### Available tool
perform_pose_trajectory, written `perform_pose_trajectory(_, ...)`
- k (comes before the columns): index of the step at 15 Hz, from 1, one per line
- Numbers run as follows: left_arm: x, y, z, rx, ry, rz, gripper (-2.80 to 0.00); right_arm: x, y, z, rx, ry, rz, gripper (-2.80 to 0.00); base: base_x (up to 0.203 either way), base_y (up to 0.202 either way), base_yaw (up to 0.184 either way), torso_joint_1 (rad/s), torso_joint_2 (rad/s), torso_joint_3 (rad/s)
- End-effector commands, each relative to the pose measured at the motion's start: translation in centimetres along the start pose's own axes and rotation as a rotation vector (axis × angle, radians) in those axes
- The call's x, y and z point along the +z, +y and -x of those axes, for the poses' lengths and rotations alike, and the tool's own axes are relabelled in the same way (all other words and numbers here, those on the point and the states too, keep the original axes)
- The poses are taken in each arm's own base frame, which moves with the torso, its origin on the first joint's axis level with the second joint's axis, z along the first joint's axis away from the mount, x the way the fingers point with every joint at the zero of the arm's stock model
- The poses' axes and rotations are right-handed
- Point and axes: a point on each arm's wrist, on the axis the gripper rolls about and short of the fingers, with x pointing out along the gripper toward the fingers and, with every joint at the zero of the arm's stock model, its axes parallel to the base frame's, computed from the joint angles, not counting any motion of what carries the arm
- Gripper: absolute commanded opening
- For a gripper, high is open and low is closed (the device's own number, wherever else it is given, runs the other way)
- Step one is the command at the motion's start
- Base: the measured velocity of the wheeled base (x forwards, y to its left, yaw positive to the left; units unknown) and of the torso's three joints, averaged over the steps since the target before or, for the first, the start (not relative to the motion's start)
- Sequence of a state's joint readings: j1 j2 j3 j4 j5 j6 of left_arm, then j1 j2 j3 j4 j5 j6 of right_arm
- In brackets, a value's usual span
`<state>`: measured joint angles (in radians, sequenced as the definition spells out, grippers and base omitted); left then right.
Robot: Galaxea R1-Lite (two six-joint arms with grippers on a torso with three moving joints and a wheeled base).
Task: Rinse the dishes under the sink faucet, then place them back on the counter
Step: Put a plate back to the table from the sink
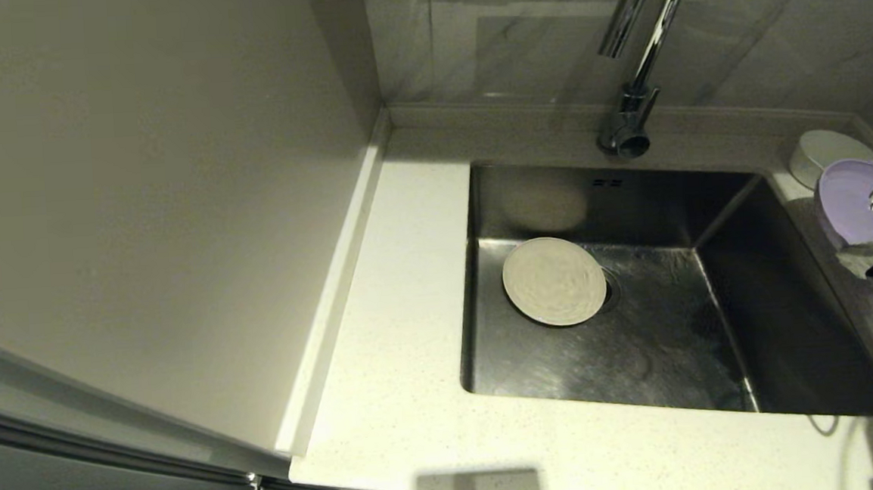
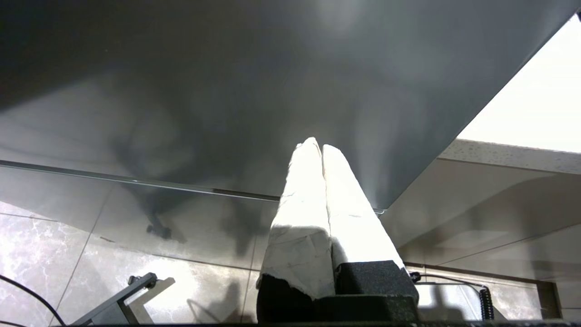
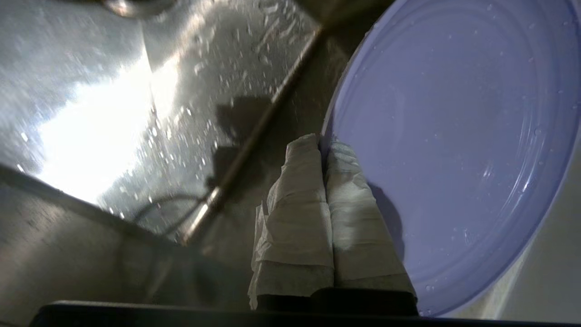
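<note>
Right gripper (image 3: 323,141) at the sink's (image 1: 790,329) right edge, white-wrapped fingers (image 3: 299,204) pinched tight on the rim of the lilac plate (image 3: 454,136), wrist angled in from the right of the head view with only its black housing and pale tip showing. Plate held tilted on edge, face beaded with water droplets, above the counter (image 1: 397,338) strip right of the basin. Just behind it, near the back corner, the white bowl (image 1: 829,151) sitting on the counter. Down in the basin, the cream-beige plate (image 1: 554,281) lying flat on the steel floor, covering most of the drain (only a sliver of strainer visible at its right edge). Wet streaks across the sink floor. Chrome faucet (image 1: 637,58) rising at the back rim, spout arching out of the top of the head view. Left gripper (image 2: 321,147) parked well away from the sink, low beside a dark cabinet front above the tiled floor, wrapped fingers (image 2: 299,204) pressed together on nothing.
</note>
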<state>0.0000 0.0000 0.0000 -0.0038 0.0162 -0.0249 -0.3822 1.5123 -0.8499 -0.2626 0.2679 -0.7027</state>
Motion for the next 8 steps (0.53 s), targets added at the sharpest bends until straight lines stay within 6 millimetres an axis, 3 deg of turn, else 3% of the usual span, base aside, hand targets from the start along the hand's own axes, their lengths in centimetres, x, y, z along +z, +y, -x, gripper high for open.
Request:
perform_pose_trajectory(1, 0.0, 0.0, 0.0, -0.001, -0.004, 0.001, -2.8, -0.9, 0.0, -0.3, 0.006, 0.031, 0.013, -2.8, 0.0, 0.0, 0.0, 0.0, 0.0, 0.0)
perform_pose_trajectory(8, 0.0, 0.0, 0.0, 0.001, -0.004, 0.0, -2.8, -2.0, 0.1, -2.3, 0.042, 0.076, 0.033, -2.8, 0.0, 0.0, 0.0, 0.0, 0.0, 0.0)
